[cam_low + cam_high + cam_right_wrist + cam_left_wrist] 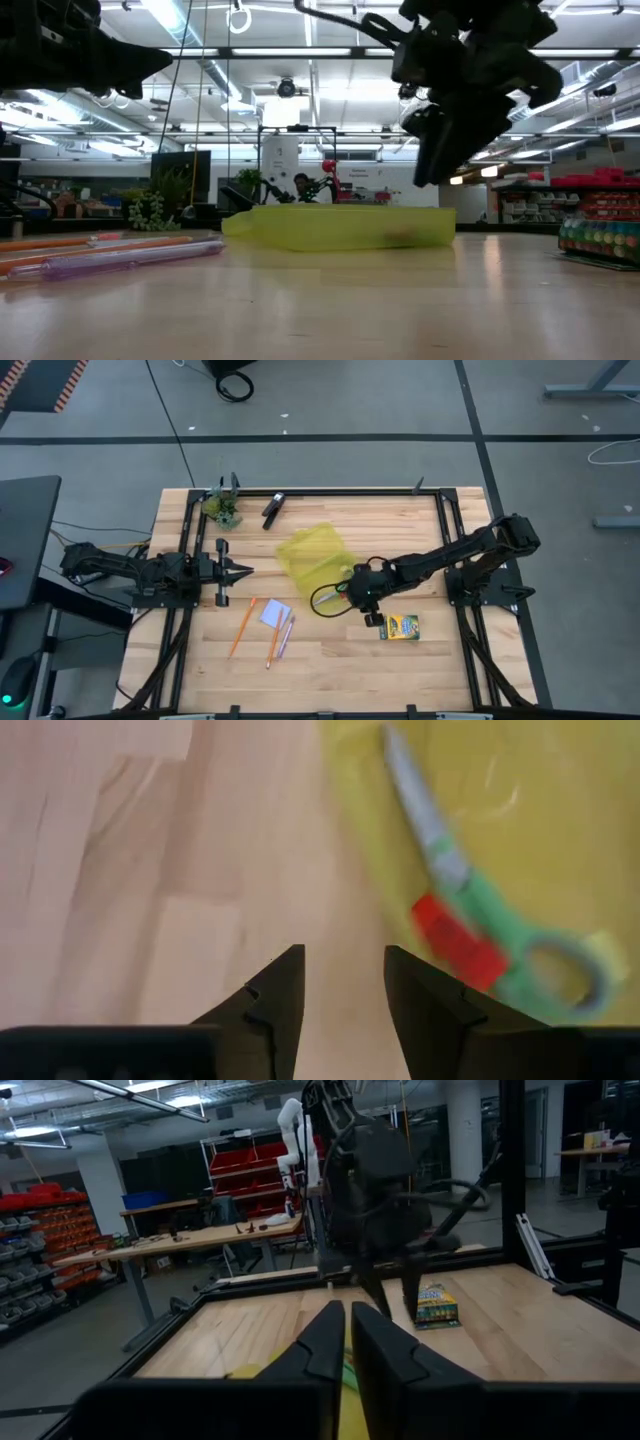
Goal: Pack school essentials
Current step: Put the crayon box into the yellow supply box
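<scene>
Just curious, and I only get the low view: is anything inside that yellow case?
Observer: Yes, green-handled scissors lie in the yellow case.
Operator: Is the right hand holding something?
Observer: No, the right hand is open and empty, by the case's edge.
Operator: What's outside that I can't see?
Observer: A note pad, flat on the table beside the pencils.
</scene>
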You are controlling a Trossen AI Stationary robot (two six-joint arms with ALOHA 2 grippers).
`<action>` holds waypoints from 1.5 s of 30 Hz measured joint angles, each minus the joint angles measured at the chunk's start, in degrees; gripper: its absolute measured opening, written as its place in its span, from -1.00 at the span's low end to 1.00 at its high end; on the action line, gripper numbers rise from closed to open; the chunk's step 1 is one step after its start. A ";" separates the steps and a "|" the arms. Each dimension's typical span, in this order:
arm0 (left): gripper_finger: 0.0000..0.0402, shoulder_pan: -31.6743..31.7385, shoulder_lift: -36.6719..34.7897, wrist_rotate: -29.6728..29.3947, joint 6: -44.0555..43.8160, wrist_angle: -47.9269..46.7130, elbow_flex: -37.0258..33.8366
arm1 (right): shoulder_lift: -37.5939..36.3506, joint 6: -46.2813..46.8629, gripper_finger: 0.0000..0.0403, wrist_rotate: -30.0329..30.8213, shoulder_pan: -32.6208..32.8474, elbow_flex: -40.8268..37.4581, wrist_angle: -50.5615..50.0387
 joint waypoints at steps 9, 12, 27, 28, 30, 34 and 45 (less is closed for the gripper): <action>-0.85 -0.01 -0.02 -0.01 0.00 0.04 0.00 | -2.64 15.40 -0.06 -0.57 4.78 -3.72 -4.61; -0.83 0.00 -0.01 -0.01 0.00 -0.03 0.00 | -4.37 18.85 0.13 -0.58 5.92 -3.74 -8.17; -0.87 -0.01 0.00 -0.01 0.00 -0.02 0.00 | -2.49 25.71 0.71 -5.53 11.97 -0.07 -20.49; -0.87 0.00 -0.02 -0.02 0.00 -0.02 0.00 | -2.08 25.55 0.71 -4.67 12.30 0.87 -21.82; -0.86 0.00 0.00 -0.01 0.00 -0.04 0.00 | -0.81 25.33 0.71 -2.58 13.17 3.17 -25.62; -0.83 0.00 -0.02 -0.02 0.00 -0.04 0.00 | 3.76 24.43 0.71 -0.22 15.23 8.79 -32.49; -0.86 0.00 0.00 0.00 0.00 -0.02 0.00 | 7.96 28.59 0.82 -1.28 17.08 11.49 -39.04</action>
